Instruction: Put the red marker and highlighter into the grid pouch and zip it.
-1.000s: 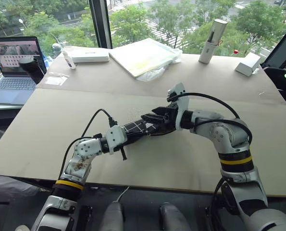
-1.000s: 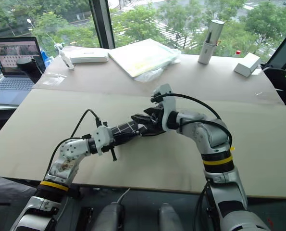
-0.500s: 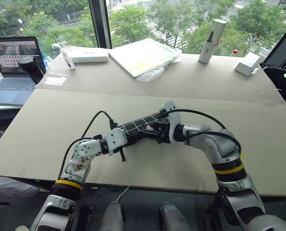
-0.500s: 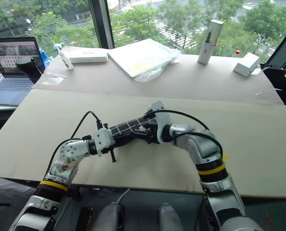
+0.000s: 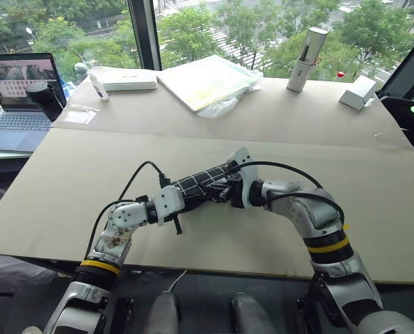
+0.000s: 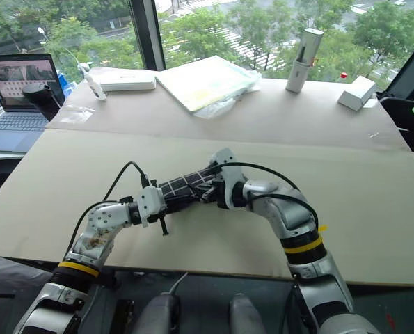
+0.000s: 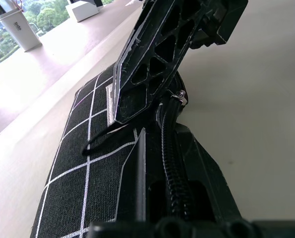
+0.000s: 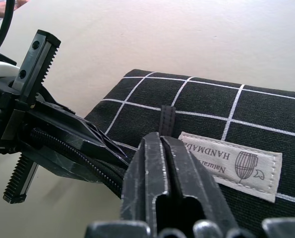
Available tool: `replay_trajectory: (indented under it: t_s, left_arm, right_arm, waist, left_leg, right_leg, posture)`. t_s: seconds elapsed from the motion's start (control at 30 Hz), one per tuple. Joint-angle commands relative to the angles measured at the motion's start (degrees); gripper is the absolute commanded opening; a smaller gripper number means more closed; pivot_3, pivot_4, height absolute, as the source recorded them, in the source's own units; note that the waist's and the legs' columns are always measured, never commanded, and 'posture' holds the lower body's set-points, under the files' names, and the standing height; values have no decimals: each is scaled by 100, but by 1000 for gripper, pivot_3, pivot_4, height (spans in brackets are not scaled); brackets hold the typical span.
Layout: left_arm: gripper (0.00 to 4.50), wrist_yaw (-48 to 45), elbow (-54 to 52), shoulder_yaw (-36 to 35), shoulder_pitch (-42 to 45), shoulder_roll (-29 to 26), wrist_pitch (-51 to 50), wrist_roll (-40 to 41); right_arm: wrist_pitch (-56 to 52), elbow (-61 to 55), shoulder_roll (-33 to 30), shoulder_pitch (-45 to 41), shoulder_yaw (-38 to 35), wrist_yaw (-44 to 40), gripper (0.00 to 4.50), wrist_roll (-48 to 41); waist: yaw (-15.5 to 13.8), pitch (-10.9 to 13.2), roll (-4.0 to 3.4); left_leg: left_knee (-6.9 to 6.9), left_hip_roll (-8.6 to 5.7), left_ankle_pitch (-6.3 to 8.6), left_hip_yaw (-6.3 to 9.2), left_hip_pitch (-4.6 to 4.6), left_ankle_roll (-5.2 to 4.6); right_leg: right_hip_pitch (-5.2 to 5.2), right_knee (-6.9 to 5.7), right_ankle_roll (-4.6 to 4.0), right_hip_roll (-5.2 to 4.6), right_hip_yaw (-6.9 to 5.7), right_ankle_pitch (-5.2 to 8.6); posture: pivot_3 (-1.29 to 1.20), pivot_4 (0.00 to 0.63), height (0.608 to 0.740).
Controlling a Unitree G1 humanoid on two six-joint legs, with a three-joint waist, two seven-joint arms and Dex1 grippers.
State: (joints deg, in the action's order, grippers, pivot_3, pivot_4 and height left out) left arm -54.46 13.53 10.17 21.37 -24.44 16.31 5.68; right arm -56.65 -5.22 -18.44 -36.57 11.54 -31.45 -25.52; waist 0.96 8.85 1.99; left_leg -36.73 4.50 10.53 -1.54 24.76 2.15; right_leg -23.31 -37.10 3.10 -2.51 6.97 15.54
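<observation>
Left gripper (image 5: 187,197) clamped on the grid pouch (image 5: 205,180) at its zipper edge — right gripper (image 8: 163,148) closed, probably pinching the strap loop (image 8: 166,118) by the label (image 8: 236,164).

grid pouch (image 8: 206,106) matt woven cloth, stitched fabric label (image 8: 228,162); table (image 5: 193,104) matt brown board.

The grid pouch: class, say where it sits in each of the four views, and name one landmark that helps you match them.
Left eye view: grid pouch, centre.
Right eye view: centre, between both arms.
Left wrist view: lower left.
Right wrist view: right half.
Shared landmark: the white label, also visible in the left wrist view.
</observation>
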Motion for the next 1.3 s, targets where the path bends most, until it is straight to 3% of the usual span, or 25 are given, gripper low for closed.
replay_trajectory:
  t_s: [0.03,0.57,0.67,0.93,1.3]
  left_arm:
    - [0,47,-44,-93,101,-9,191,60]
    - [0,-2,57,-95,156,-19,220,83]
    - [0,-16,104,-84,174,-12,240,82]
    - [0,-20,180,-59,204,10,284,62]
    - [0,21,179,14,174,60,346,5]
  right_arm:
    - [192,21,-34,12,-163,-19,49,67]
    - [143,88,-384,-104,-1402,-142,49,-324]
    - [17,-176,-414,-78,-1368,-253,781,-459]
    - [-805,-756,-209,-91,-1119,-228,3488,-966]
    - [-65,-190,-159,-511,383,-408,3488,-17]
  waist:
    - [0,0,0]
    - [-8,0,0]
    - [-5,0,0]
    - [6,0,0]
    - [3,0,0]
  left_leg:
    - [0,0,0,0,0,0]
    - [0,0,0,0,0,0]
    - [0,0,0,0,0,0]
    - [1,0,0,0,0,0]
    - [1,0,0,0,0,0]
  right_leg:
    - [0,0,0,0,0,0]
    - [0,1,0,0,0,0]
    - [0,1,0,0,1,0]
    - [0,0,0,1,1,0]
    - [-1,1,0,0,0,0]
  posture:
    - [0,150,740]
    - [0,150,740]
    - [0,150,740]
    - [0,150,740]
    - [0,150,740]
